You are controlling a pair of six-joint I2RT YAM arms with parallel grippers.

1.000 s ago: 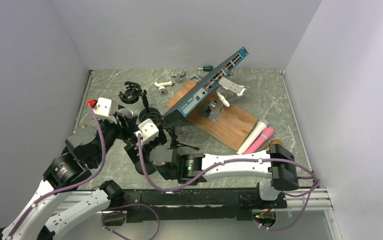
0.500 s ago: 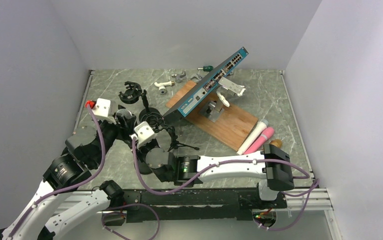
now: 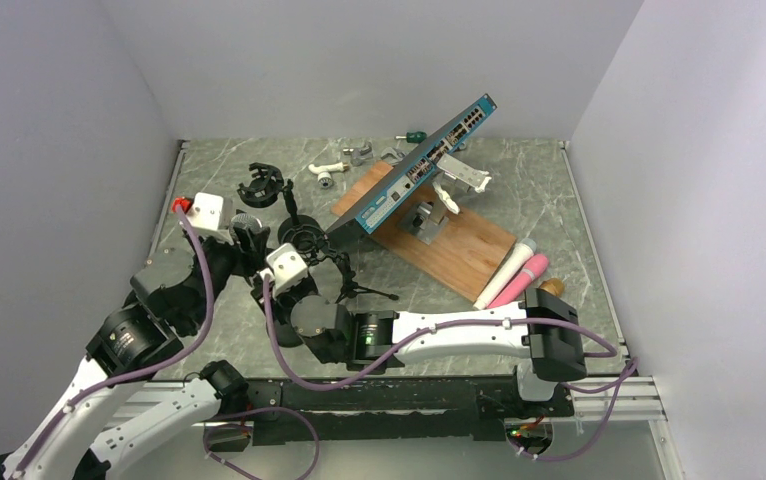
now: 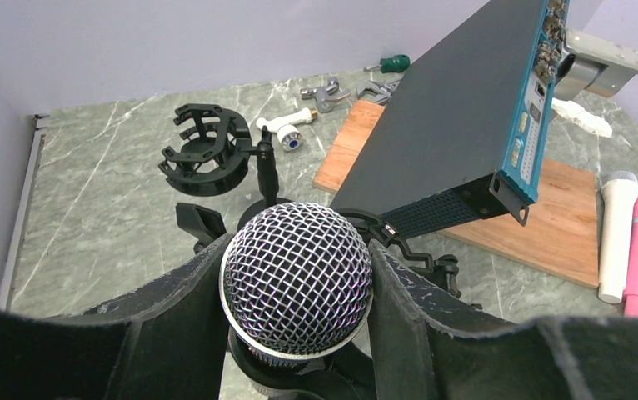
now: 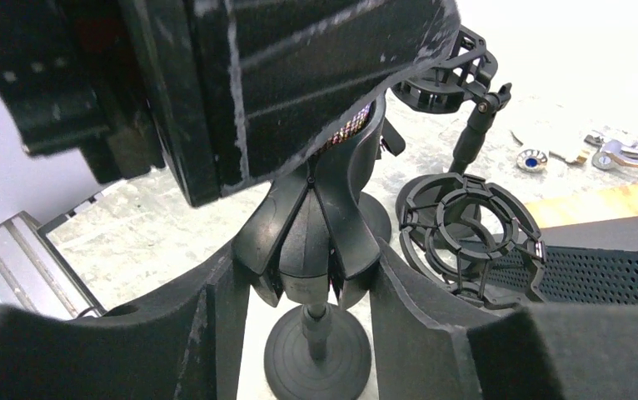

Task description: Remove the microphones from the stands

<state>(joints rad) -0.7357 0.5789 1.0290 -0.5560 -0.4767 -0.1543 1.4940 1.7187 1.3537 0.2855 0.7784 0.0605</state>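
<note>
I see a grey marbled desk [image 3: 549,190] boxed in by plain pale walls [image 3: 359,60] on three sides, evenly lit.

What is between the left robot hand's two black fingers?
The microphone, by its round silver mesh head. It sits between the left gripper's fingers, which press on both sides. The left wrist view shows this best.
</note>
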